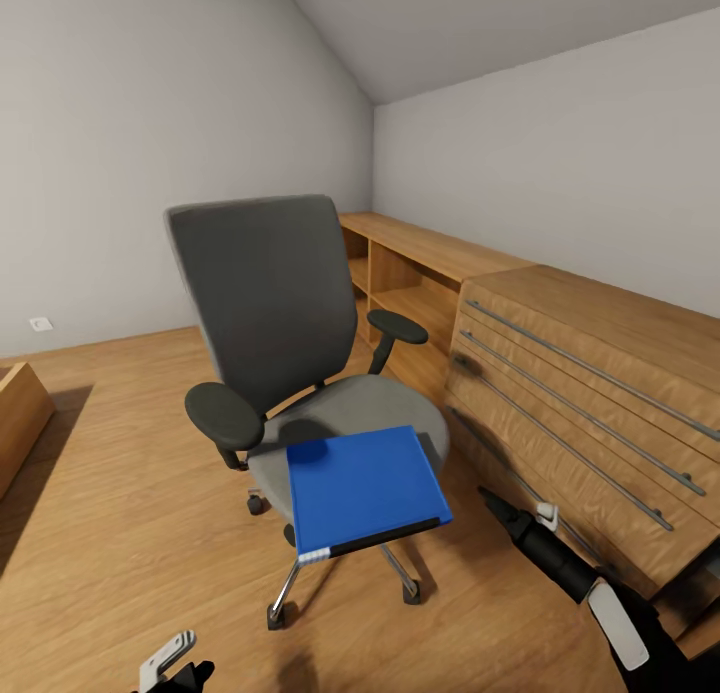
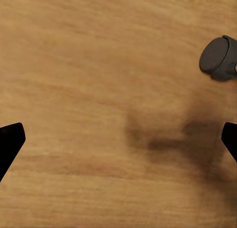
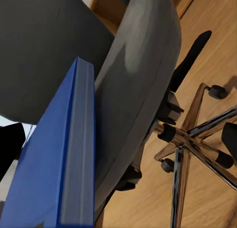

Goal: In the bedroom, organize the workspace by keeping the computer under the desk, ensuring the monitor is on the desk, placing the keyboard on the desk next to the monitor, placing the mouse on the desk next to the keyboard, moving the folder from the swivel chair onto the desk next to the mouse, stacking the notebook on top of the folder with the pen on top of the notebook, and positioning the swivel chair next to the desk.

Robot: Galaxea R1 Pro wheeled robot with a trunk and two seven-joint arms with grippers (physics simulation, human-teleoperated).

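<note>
A: Chair (image 1: pixel 290 343) position?
B: You see the swivel chair on the wood floor (image 1: pixel 110 533), beside the drawer unit (image 1: pixel 590 403).
A: Folder (image 1: pixel 362 488)?
B: Flat on its seat.
A: Grippers?
B: Your left gripper (image 2: pixel 118 139) and right gripper (image 3: pixel 118 144) are both spread, grasping nothing.

Swivel chair (image 1: pixel 300 373) stands mid-room on the floor (image 1: pixel 110 533), backrest toward the far wall. Folder (image 1: pixel 365 488) lies flat on the seat's front part, its near edge overhanging the seat rim. Drawer unit (image 1: pixel 590 413) sits just right of the chair; low shelf unit (image 1: pixel 420 283) runs behind it along the right wall, to the corner. Another piece of wooden furniture (image 1: pixel 20 413) at far left, well apart from the chair. Right tool (image 1: pixel 515 513) hangs at about seat height btwn chair and drawer unit, right of the folder. Left tool (image 2: pixel 118 139) over bare floor, w/ 1 caster (image 2: pixel 219 57) near.
</note>
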